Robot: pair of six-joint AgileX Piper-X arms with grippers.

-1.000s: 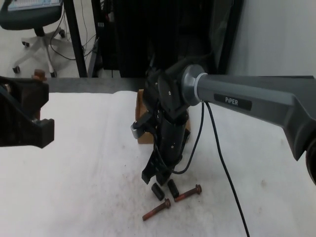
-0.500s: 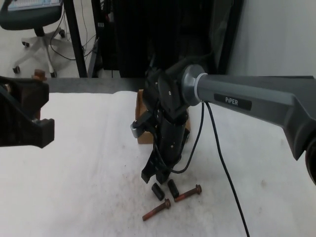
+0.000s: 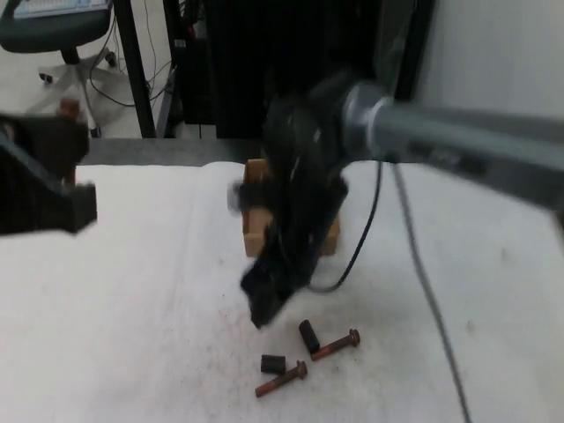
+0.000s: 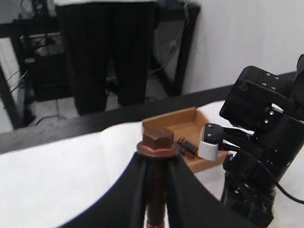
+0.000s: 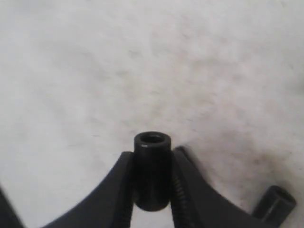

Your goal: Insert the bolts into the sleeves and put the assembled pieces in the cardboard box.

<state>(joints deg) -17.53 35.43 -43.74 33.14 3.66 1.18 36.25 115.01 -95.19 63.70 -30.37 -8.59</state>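
Observation:
My left gripper [image 4: 156, 164] is shut on a rusty bolt [image 4: 157, 142], held upright with its hex head on top; in the high view it sits at the left edge [image 3: 40, 189]. The right gripper [image 5: 152, 161] is shut on a black sleeve [image 5: 152, 178], bore facing up, and hangs just above the white cloth [image 3: 263, 304]. On the cloth below lie two loose black sleeves [image 3: 309, 336] [image 3: 273, 363] and two rusty bolts [image 3: 336, 345] [image 3: 282, 379]. The cardboard box [image 3: 254, 240] stands behind the right arm, with a dark piece [image 4: 186, 146] lying in it.
The white cloth [image 3: 132, 308] covers the bench. The right arm's cable [image 3: 414, 264] trails across the cloth on the right. Furniture draped in black cloth [image 4: 107, 52] stands beyond the bench's far edge, and an office chair [image 3: 62, 35] is at the far left.
The right arm has lifted and swung slightly, now blurred, with a sleeve in its fingers. One loose sleeve has shifted nearer, beside the front bolt. The left gripper has moved a little.

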